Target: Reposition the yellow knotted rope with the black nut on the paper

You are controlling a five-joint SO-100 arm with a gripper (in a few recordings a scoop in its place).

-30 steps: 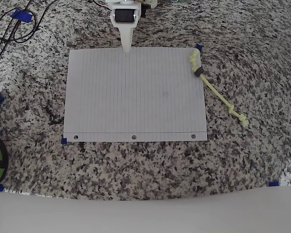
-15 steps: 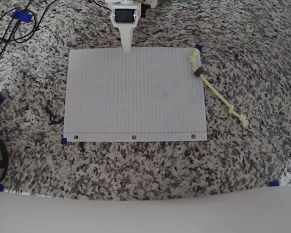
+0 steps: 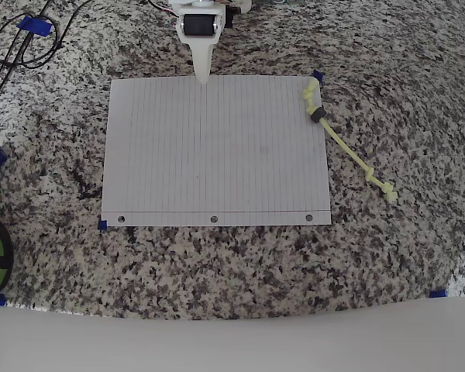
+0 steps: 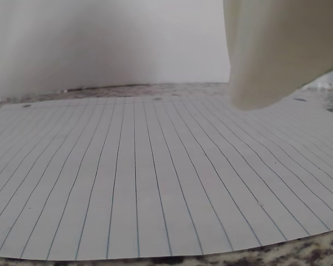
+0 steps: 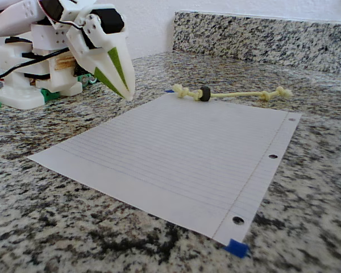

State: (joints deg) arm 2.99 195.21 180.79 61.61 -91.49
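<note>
1. A speckled granite table (image 3: 240,263) with a matching backsplash carries the paper (image 3: 217,147); blue tape (image 5: 236,248) at its corners pins it flat, presumably as a fixed target.
2. The hand (image 3: 203,74) hangs over the paper's far edge in the overhead view, fingers (image 5: 120,71) drawn together to a point, holding nothing; it looks parked, ready to start.
3. The yellow knotted rope (image 3: 349,151) lies stretched straight, its long axis running diagonally off the paper's upper right corner onto bare stone; only one end touches the sheet.
4. The black nut (image 3: 318,116) sits on the rope at the paper's right edge.
</note>
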